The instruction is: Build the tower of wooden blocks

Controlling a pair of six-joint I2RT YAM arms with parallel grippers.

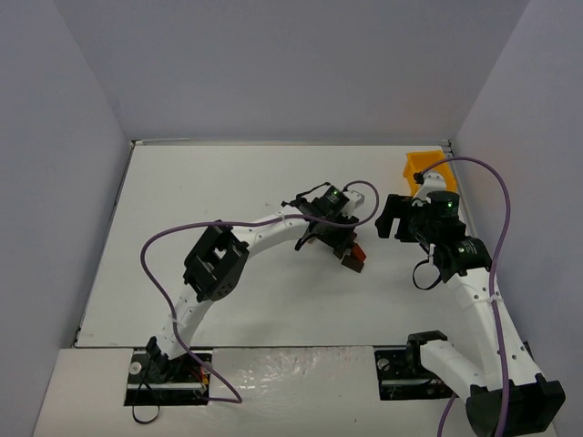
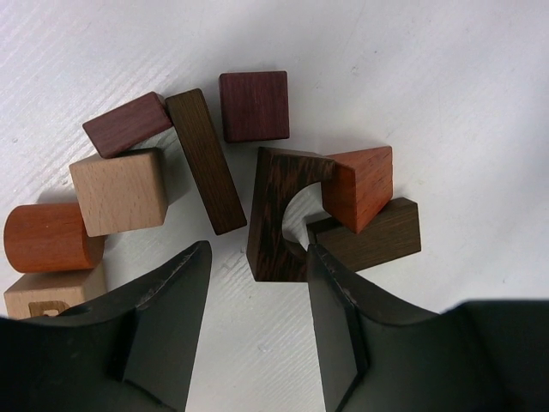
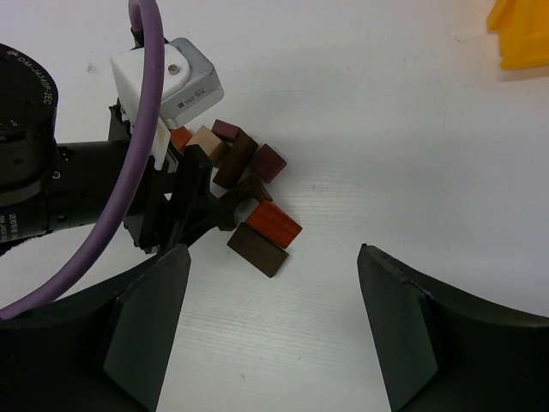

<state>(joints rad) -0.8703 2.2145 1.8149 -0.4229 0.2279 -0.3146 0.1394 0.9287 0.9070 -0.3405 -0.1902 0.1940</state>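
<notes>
Lying loose, unstacked — tan, reddish, dark — wood blocks (image 2: 206, 163) sit by wide left fingers (image 2: 171, 292); right fingers (image 3: 146, 318) wide.

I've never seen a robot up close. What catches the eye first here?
A jumble of small wood blocks in tan, red and dark brown lies loose, not stacked, on the white table. The left end effector is open right over them. A bright yellow bin sits at the table's far right corner, and the right end effector hangs open nearby.
</notes>
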